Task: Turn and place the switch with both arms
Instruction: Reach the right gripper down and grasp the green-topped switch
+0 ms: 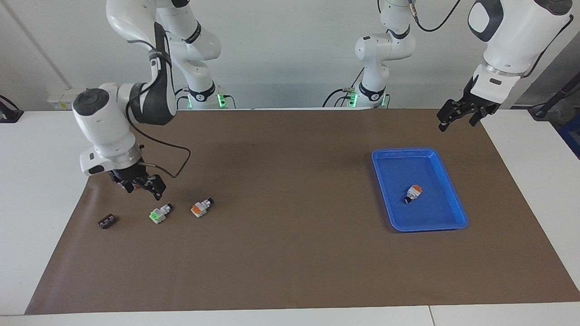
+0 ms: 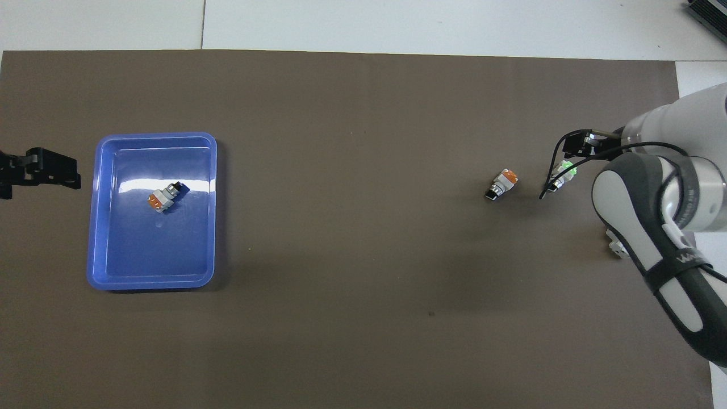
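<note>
The switch (image 1: 159, 213) lies on its side on the brown mat, its green end block showing and its black knob tip pointing toward the robots; it also shows in the overhead view (image 2: 565, 170). My right gripper (image 1: 142, 188) hangs low over the mat close by the switch, open and empty, not touching it; it also shows in the overhead view (image 2: 576, 146). My left gripper (image 1: 458, 118) waits open and empty above the mat's corner at the left arm's end, beside the blue tray (image 1: 454, 199). It also shows in the overhead view (image 2: 42, 170).
An orange-ended switch (image 1: 200, 207) lies beside the green one. Another orange-ended switch (image 1: 413, 193) lies in the blue tray (image 2: 96, 227). A white block (image 2: 616, 243) shows partly under the right arm. A small dark part (image 1: 107, 221) lies near the mat's edge.
</note>
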`<state>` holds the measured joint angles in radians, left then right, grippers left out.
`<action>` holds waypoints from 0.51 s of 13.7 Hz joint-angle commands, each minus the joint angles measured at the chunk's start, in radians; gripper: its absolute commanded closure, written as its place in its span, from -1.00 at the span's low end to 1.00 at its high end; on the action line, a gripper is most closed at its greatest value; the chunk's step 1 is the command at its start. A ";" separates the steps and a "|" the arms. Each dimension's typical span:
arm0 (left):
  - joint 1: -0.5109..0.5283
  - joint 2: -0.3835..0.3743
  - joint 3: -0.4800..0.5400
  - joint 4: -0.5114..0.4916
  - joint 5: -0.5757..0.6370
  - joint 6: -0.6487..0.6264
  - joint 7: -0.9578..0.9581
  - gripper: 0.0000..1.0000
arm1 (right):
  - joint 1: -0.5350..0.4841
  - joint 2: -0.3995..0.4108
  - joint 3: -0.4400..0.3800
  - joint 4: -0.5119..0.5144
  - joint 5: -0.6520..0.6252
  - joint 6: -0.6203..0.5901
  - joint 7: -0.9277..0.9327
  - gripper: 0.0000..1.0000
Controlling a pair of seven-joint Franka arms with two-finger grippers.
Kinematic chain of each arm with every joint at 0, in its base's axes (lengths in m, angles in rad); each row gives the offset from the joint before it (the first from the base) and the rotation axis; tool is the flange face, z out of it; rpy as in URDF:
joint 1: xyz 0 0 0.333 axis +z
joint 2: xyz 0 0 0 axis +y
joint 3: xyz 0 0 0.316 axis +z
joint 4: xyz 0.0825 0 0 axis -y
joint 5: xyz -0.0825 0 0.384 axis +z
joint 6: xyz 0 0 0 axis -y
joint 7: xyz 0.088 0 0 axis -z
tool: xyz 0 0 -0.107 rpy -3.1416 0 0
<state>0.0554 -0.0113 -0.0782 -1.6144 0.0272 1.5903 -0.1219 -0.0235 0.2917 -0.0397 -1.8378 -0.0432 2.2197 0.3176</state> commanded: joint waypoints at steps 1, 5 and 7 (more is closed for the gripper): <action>0.003 -0.026 -0.003 -0.027 0.019 0.002 -0.001 -1.00 | -0.010 0.023 0.009 -0.056 -0.017 0.081 0.079 -1.00; 0.003 -0.026 -0.003 -0.027 0.019 0.002 -0.001 -1.00 | -0.022 0.081 0.009 -0.078 -0.015 0.161 0.130 -1.00; 0.003 -0.026 -0.003 -0.027 0.019 0.002 0.001 -1.00 | -0.024 0.105 0.009 -0.077 -0.015 0.193 0.133 -1.00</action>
<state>0.0554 -0.0113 -0.0782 -1.6144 0.0272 1.5903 -0.1219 -0.0330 0.3812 -0.0407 -1.9068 -0.0432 2.3702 0.4246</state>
